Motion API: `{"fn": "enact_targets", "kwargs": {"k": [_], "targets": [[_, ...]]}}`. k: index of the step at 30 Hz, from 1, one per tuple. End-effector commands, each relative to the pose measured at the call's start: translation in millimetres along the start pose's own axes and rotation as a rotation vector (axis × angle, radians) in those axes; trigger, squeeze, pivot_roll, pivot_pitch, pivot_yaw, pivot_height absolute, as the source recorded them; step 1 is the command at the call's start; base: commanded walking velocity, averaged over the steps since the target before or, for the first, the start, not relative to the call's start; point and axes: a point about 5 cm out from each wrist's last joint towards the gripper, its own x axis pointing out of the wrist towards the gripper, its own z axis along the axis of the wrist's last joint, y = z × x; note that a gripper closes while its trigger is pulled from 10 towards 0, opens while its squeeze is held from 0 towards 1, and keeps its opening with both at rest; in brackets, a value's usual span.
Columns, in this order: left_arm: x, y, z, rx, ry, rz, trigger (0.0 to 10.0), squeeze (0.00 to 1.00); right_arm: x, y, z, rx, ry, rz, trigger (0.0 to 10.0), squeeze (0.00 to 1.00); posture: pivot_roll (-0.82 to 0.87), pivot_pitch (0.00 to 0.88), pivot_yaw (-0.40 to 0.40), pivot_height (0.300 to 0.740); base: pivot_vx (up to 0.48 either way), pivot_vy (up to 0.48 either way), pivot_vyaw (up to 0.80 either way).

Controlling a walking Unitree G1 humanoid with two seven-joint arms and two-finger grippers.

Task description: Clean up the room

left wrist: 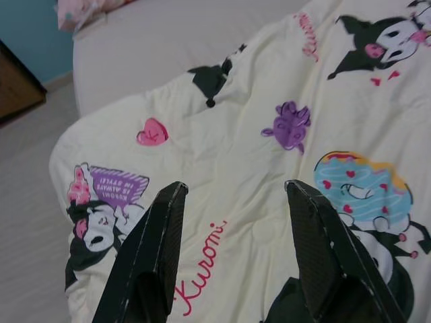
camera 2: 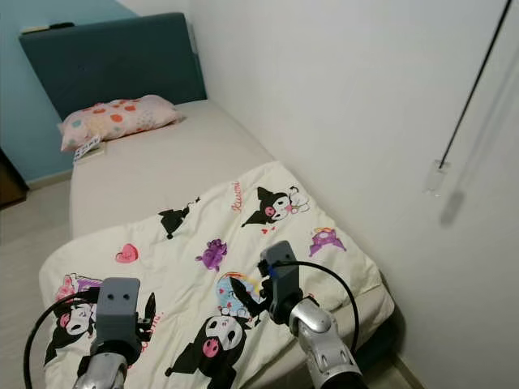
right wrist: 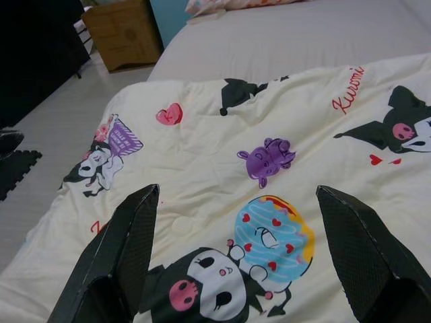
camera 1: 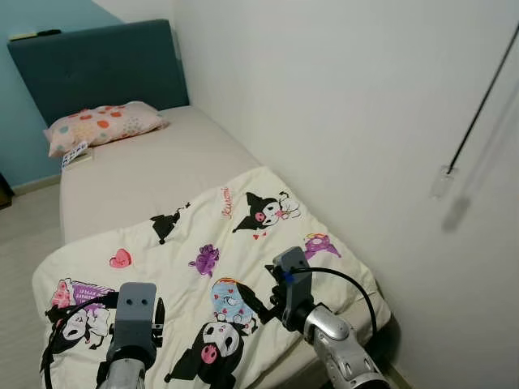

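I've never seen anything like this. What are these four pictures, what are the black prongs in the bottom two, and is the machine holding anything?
This is a walking humanoid robot tidying a bedroom. The top two pictures come from the two camera eyes in its head, looking down at a bed. The silver arms at the bottom are its own: the left gripper and the right gripper. The bottom two pictures come from small cameras on each wrist, looking along that gripper's two black fingers, which are the prongs you noticed.

On the bed lies a cream blanket printed with cartoon characters, covering the near part of the mattress. At the far end, against the blue headboard, sits a spotted pillow.

Both grippers are open above the blanket, holding nothing.
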Motion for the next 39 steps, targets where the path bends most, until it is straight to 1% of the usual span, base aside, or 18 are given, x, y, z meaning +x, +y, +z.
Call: {"fn": "enact_targets", "kwargs": {"k": [1,7,12,17,20,27,39], "targets": [[-2.3,2.3,-5.9,0.022,0.016,0.007,10.0,0.0,-0.5,2.8,0.1,0.012,-0.004,0.012,10.0,0.0,-0.06,0.0,0.047,0.705,0.0,0.0,0.0],[-2.3,3.1,-7.7,0.02,0.022,0.015,10.0,0.0,-0.4,3.4,1.2,0.015,-0.005,0.023,10.0,0.0,-0.07,0.0,0.047,0.715,0.0,0.0,0.0],[-1.4,4.4,-8.7,0.019,0.023,0.025,10.0,0.0,1.0,3.8,3.4,-0.005,0.0,0.033,10.0,0.0,-0.07,0.0,0.044,0.735,0.0,0.0,0.0],[-2.1,6.0,-11.5,0.007,0.034,0.044,10.0,0.0,1.4,3.8,3.7,-0.02,-0.009,0.026,10.0,0.0,-0.06,0.0,0.039,0.735,0.0,0.0,0.0],[-3.6,7.6,-15.5,0.005,0.049,0.051,10.0,0.0,1.3,4.2,0.8,-0.057,0.004,0.018,10.0,0.0,-0.07,0.0,0.039,0.735,0.0,0.0,0.0],[-3.8,6.4,-15.3,0.012,0.043,0.043,10.0,0.0,-0.1,3.1,-2.4,-0.085,0.02,0.009,10.0,0.0,-0.06,0.0,0.037,0.735,0.0,0.0,0.0],[-0.9,5.4,-12.0,0.016,0.026,0.037,10.0,0.0,0.8,4.2,-1.5,-0.093,0.01,0.018,10.0,0.0,-0.06,0.0,0.045,0.735,0.0,0.0,0.75]]}}
